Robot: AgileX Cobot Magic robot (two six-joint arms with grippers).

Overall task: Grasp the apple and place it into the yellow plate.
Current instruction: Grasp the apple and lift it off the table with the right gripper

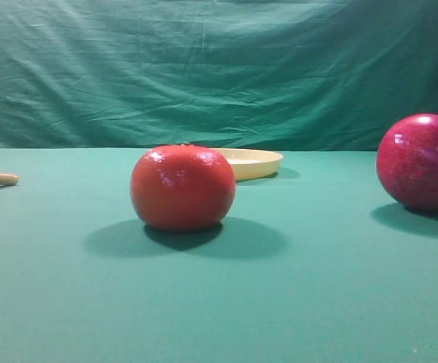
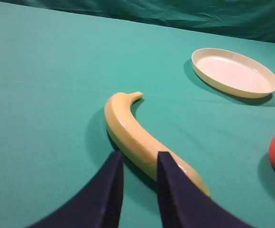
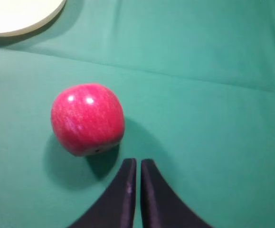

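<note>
Right wrist view shows the apple (image 3: pixel 87 118) left of centre on the green cloth (image 3: pixel 213 95), glossy crimson-pink with white highlights and a dark shadow beneath it. The right gripper (image 3: pixel 138 164) enters from the bottom edge just below and to the right of the fruit, its two dark fingers (image 3: pixel 120 199) pressed almost together with only a thin slit between them, holding nothing. A curved edge of the yellow plate (image 3: pixel 18 16) fills the upper left corner, well apart from the apple.

From the exterior high view, the apple (image 1: pixel 421 161) sits at the right edge, an orange-red tomato-like fruit (image 1: pixel 182 187) stands at centre, and the plate (image 1: pixel 253 162) lies behind that fruit.

Left wrist view has the left gripper (image 2: pixel 139 159) at the bottom, its fingers narrowly parted and empty, directly in front of a banana (image 2: pixel 137 137) lying on the cloth, with the plate (image 2: pixel 234 72) at upper right.
</note>
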